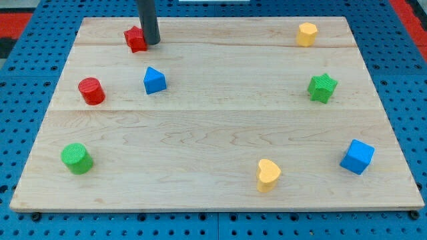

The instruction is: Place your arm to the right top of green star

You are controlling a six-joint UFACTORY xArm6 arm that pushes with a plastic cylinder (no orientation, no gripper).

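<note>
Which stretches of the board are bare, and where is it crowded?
Bare: the middle, between the blue block and green star, above the yellow heart. Crowded: the view's top left, where my tip touches the red block, above the red cylinder.

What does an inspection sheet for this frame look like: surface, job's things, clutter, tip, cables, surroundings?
Surface: wooden board, flat, pale.
Job's things: green star near the view's right edge, nothing touching it.
Clutter: red block, red cylinder, blue block, green cylinder, yellow heart, blue cube, yellow block.
Tip: my tip at the view's top left, against the red block's right side, far from the green star.
Cables: nothing seen.
Surroundings: blue perforated base around the board.
</note>
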